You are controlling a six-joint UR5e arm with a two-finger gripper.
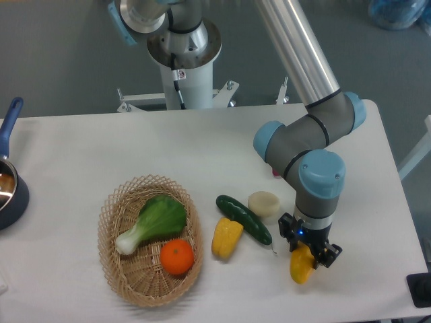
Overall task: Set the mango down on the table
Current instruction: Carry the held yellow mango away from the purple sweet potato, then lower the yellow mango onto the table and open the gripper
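Observation:
The mango [301, 266] is a glossy yellow-orange oval fruit at the front right of the white table [81, 148]. My gripper [308, 250] points straight down and is shut on the mango's upper end. The fruit's lower end hangs just at or a little above the tabletop; I cannot tell whether it touches. The gripper's black fingers [324, 256] show on either side of the fruit, under the grey and blue wrist.
Left of the gripper lie a dark green cucumber [243, 219], a yellow bell pepper [226, 237] and a pale round piece [263, 202]. A wicker basket [121, 276] holds a leafy green and an orange. A magenta item [275, 171] peeks out behind the arm. A blue pot [10, 188] sits at the left edge.

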